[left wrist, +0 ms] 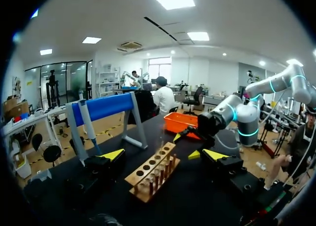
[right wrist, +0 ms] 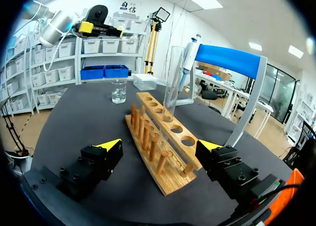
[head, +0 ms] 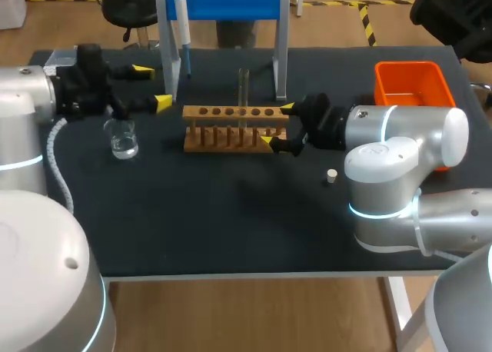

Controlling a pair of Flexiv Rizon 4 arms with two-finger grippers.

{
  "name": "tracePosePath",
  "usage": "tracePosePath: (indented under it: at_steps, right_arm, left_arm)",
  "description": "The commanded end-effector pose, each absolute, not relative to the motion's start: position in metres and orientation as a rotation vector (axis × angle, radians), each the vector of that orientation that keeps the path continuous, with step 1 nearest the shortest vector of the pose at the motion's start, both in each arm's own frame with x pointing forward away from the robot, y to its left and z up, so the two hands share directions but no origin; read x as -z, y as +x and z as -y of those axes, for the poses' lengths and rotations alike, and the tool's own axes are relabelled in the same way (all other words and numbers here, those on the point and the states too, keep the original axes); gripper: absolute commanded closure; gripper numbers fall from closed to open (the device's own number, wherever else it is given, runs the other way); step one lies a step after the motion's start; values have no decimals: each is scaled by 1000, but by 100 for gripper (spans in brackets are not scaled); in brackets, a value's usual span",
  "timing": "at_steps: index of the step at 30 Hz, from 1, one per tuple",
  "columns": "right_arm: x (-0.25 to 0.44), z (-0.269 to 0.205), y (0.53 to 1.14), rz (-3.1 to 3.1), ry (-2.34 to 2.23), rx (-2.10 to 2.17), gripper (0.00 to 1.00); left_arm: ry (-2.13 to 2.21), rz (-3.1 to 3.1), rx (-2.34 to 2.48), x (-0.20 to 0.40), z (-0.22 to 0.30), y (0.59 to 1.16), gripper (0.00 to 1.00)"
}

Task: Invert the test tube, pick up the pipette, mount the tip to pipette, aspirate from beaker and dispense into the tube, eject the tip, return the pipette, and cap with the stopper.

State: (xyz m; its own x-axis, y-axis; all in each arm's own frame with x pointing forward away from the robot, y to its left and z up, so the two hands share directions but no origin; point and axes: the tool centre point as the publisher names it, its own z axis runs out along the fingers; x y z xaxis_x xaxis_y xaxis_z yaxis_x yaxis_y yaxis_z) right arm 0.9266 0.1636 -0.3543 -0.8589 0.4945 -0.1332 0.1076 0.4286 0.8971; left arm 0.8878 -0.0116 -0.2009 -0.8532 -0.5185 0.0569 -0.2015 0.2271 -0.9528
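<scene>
I am holding my right gripper (head: 277, 123) wide at the rack's (head: 231, 131) end, the tube (head: 243, 91) standing upright. My left gripper (head: 152, 87), equally wide, should probably grasp the pipette (head: 181, 21) next.

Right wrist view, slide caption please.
Open right gripper faces the end of the wooden rack; a test tube stands in it, beaker beyond.

Bright even overhead light, soft faint shadows on black table (head: 231, 214), mild glare on white shell of right arm (head: 407, 129).
</scene>
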Motion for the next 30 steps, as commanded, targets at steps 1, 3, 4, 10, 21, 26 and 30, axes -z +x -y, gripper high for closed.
tracePosePath:
  at_steps: [1, 3, 4, 10, 21, 26, 30]
  right_arm:
    - [355, -163, 927, -2308, 513, -1411, 0]
    - [355, -163, 927, -2308, 513, -1411, 0]
    - [355, -163, 927, -2308, 513, -1411, 0]
    - [355, -163, 927, -2308, 513, -1411, 0]
    - [355, -163, 927, -2308, 513, -1411, 0]
    - [355, -163, 927, -2308, 513, -1411, 0]
    - [355, -163, 927, -2308, 513, -1411, 0]
  left_arm:
    - [-769, -2166, 1569, 195, -29, 881, 0]
    - [-824, -2143, 1514, 195, -52, 881, 0]
    - [-863, -2123, 1484, 195, -64, 882, 0]
    - [-1014, -2069, 1356, 201, -120, 883, 0]
    - [-1231, -1896, 1177, 212, -180, 902, 0]
    - [-1306, -1845, 1109, 221, -195, 919, 0]
    - [-1363, -1798, 1055, 228, -206, 937, 0]
